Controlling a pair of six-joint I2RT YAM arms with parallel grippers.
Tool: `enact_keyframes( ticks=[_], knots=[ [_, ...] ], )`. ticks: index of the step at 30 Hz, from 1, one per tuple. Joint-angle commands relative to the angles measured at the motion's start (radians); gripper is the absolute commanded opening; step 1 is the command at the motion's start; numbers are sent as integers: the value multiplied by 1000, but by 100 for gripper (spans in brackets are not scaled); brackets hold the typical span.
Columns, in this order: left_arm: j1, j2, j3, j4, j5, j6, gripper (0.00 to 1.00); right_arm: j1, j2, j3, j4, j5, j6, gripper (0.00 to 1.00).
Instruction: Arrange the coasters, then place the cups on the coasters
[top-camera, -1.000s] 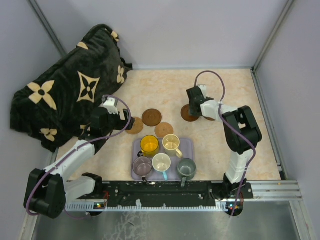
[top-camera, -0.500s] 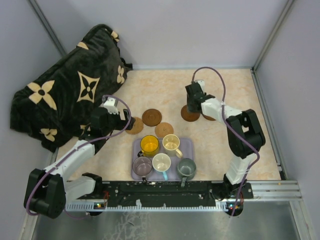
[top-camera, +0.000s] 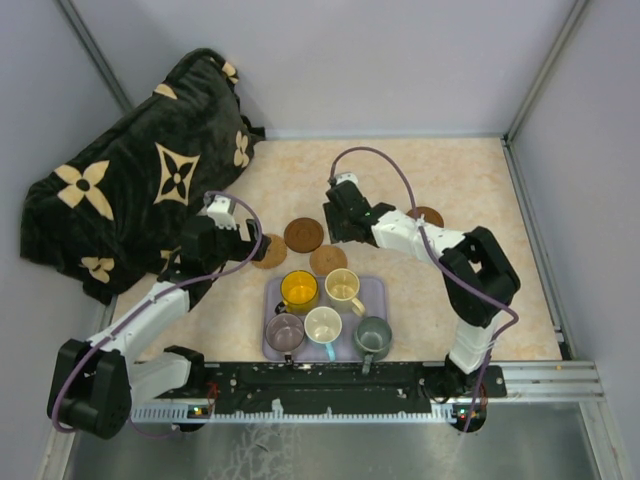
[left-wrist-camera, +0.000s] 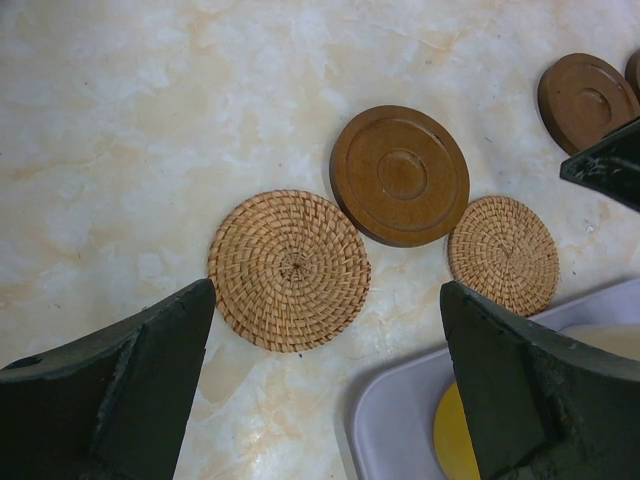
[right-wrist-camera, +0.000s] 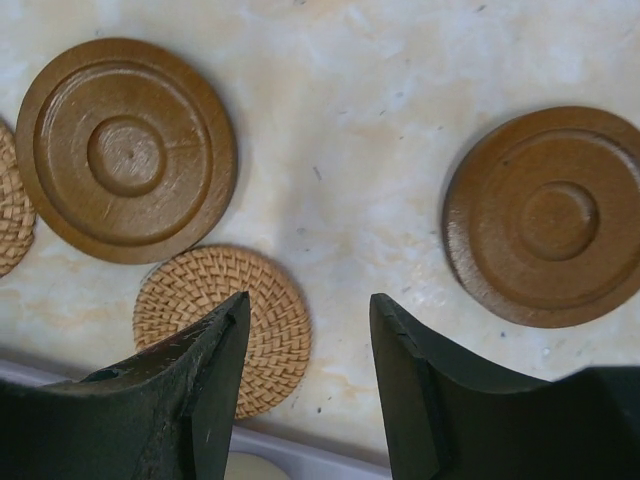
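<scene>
Left gripper (left-wrist-camera: 327, 298): jaws spread to the full, nothing held; poised over the left woven coaster (left-wrist-camera: 289, 270), above the left half of the worktop (top-camera: 470, 290).
Right gripper (right-wrist-camera: 310, 303): jaws roughly half apart, bare worktop and the right woven coaster's edge showing between the fingertips, nothing gripped; hanging near the worktop's middle, between the middle wooden coaster (right-wrist-camera: 125, 150) and the second wooden coaster (right-wrist-camera: 545, 215).
Left woven coaster: flat on the worktop, just beyond the tray's far-left corner, well short of the far edge.
Middle wooden coaster: flat, dark brown with ringed grooves, slightly farther from the near edge than both woven ones, its rim all but meeting theirs; touching or not, cannot tell.
Right woven coaster (right-wrist-camera: 222, 325): flat, just beside the tray's far edge.
Second wooden coaster: flat, apart from the woven pair, toward the right; hidden under the right arm in the top view.
Third wooden coaster (top-camera: 427, 216): flat, farthest toward the right edge, partly behind the right arm.
Tray (top-camera: 377, 292): lavender, rectangular, at the middle of the near edge.
Far row on tray: yellow-orange mug (top-camera: 298, 290) at left, cream mug (top-camera: 343, 287) at right.
Near row on tray: mauve mug (top-camera: 284, 331), white mug with blue handle (top-camera: 323, 325), grey-green mug (top-camera: 373, 337), left to right.
Mugs: all five upright, close together, none on a coaster.
Blanket (top-camera: 140, 180): black with beige flowers, heaped at the far-left corner.
</scene>
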Motion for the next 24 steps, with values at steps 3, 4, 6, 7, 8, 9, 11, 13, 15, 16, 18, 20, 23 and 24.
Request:
enact_keyframes(
  ticks=[3,4,6,7,8,9,11,13,15,16,18,20,23,24],
  knots=[
    [0,-27,-13,19,4,-14,99,48,30,24,23,-38,20,52],
    [0,-25,-14,19,5,-14,99,55,34,24,26,-38,19,52],
    [-1,-20,-11,19,5,-16,99,61,44,30,29,-42,20,52],
    [-1,-18,-11,19,7,-16,99,63,48,34,31,-46,23,52],
    [-1,-16,-11,18,7,-16,99,63,53,37,33,-50,24,53],
    [0,-14,-11,17,8,-17,99,63,58,40,39,-52,26,54],
    [-1,-16,-11,17,7,-17,99,63,74,62,43,-54,24,55],
    [0,-16,-11,17,5,-17,99,63,105,95,36,-54,16,56],
    [-1,-15,-11,16,5,-17,99,63,134,131,24,-50,8,56],
    [-1,-15,-11,16,4,-17,99,63,145,148,15,-45,6,55],
    [-1,-15,-10,14,4,-16,99,64,160,167,2,-40,6,55],
    [-1,-14,-8,16,1,-14,99,63,161,167,-7,-42,9,55],
    [-1,-12,-6,16,-4,-11,99,64,143,140,-18,-37,32,55],
    [-1,-9,-5,18,-4,-11,99,63,132,126,-17,-38,38,55]
  ],
)
